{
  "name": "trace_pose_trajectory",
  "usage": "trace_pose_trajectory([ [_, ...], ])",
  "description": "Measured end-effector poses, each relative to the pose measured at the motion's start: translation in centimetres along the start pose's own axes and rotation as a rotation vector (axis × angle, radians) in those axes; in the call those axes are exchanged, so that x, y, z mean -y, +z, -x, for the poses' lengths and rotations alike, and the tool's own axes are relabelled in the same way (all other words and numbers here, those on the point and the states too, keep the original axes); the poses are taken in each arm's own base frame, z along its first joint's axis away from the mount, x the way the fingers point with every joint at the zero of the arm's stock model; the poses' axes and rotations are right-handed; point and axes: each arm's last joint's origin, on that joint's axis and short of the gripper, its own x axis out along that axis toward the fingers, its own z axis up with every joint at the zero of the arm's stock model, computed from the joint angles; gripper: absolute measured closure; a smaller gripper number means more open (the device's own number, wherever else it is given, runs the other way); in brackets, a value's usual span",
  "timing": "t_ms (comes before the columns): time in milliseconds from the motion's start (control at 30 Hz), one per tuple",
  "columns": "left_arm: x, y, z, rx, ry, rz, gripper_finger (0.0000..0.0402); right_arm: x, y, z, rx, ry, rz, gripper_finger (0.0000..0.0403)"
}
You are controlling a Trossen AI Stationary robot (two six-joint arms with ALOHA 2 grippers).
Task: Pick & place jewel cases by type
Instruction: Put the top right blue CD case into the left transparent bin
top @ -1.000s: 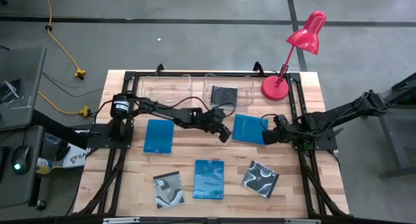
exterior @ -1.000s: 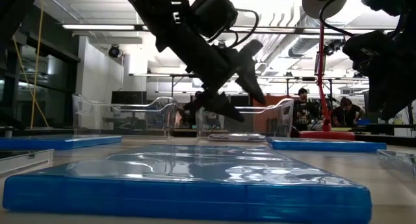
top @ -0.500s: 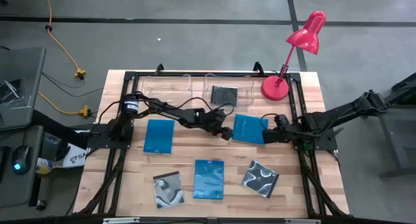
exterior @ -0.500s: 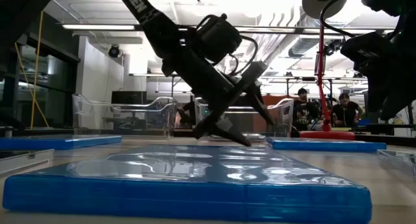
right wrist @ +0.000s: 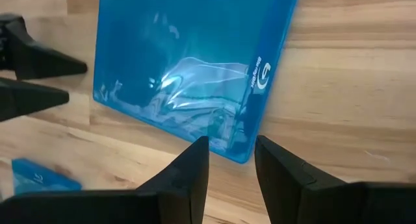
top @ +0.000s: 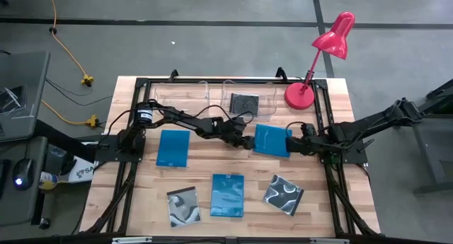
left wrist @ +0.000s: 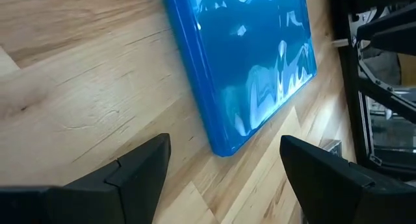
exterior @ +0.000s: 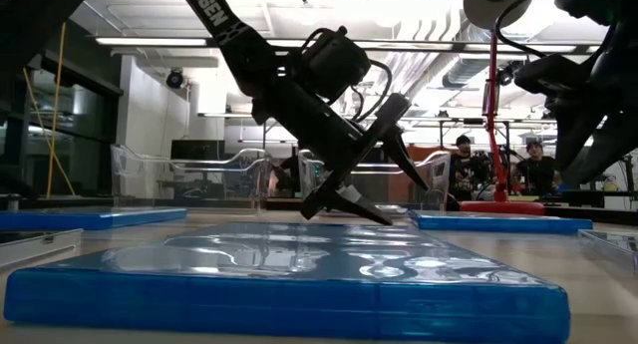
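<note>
Your left gripper (top: 248, 143) stands wide open at the 9 o'clock edge of the bright blue rectangular plastic case (top: 272, 140), your right gripper (top: 289, 144) narrowly parted at its 3 o'clock edge.

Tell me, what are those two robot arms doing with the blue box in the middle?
Both arms are closing in on one blue jewel case lying flat on the wooden table. The left gripper is open at one edge of it, and the right gripper sits at the opposite edge, fingers partly apart. Neither holds it yet. One black jewel case already lies in a clear tub at the back; four other cases wait on the table.
</note>
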Motion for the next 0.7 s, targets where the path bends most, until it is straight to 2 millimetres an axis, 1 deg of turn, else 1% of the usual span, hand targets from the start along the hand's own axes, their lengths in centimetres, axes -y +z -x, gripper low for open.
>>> trace_pose_trajectory([
  [100, 0.0, 0.0, 0.0, -0.002, -0.001, 0.009, 0.011, 0.2, 0.0, 0.0, 0.008, -0.019, -0.036, 0.0295],
  [300, 0.0, 0.0, -0.1, 0.0, -0.019, 0.004, 0.011, 1.0, -0.1, -0.8, -0.019, -0.057, -0.086, 0.0295],
  [533, 0.0, 0.3, -0.1, 0.007, -0.034, -0.025, 0.011, 1.5, 0.0, -1.4, -0.006, -0.063, -0.103, 0.0295],
  [700, 0.1, 0.3, -0.1, 0.013, -0.036, -0.035, 0.011, 1.6, -0.2, -2.4, -0.021, -0.001, -0.121, 0.0289],
])
